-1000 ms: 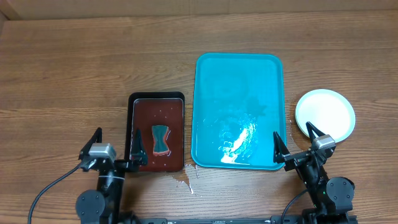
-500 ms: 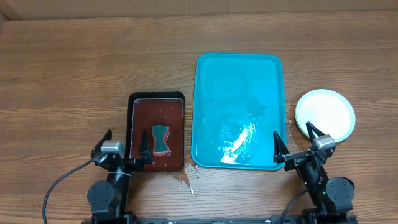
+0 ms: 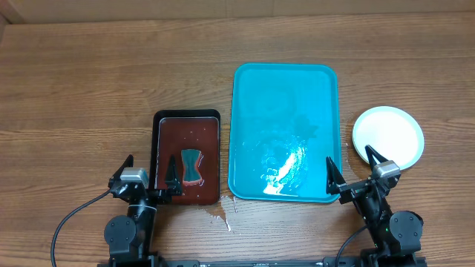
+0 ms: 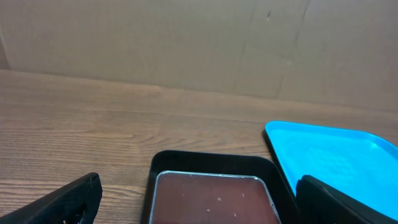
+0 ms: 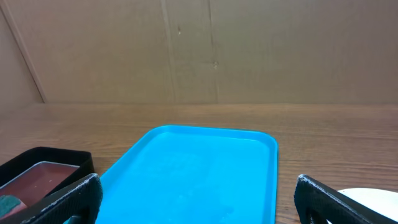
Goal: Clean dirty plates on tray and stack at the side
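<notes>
The turquoise tray (image 3: pixel 284 111) lies at the table's middle with no plates on it; it also shows in the left wrist view (image 4: pixel 336 158) and the right wrist view (image 5: pixel 193 171). A white plate with a pale rim (image 3: pixel 387 136) sits on the wood to the tray's right; whether other plates lie under it I cannot tell. Its edge shows in the right wrist view (image 5: pixel 373 198). My left gripper (image 3: pixel 148 178) is open and empty at the front left, by the black tray. My right gripper (image 3: pixel 352 173) is open and empty at the front right, between tray and plate.
A black tray with a dark red-brown inside (image 3: pixel 187 157) stands left of the turquoise tray and holds a teal sponge (image 3: pixel 192 165). A small wet patch (image 3: pixel 221 213) lies on the wood near the front edge. A cardboard wall (image 4: pixel 186 43) stands behind the table.
My left gripper shifted to the right, closer to the black tray, and has been still since. The right arm, the tray and the plate have not moved.
</notes>
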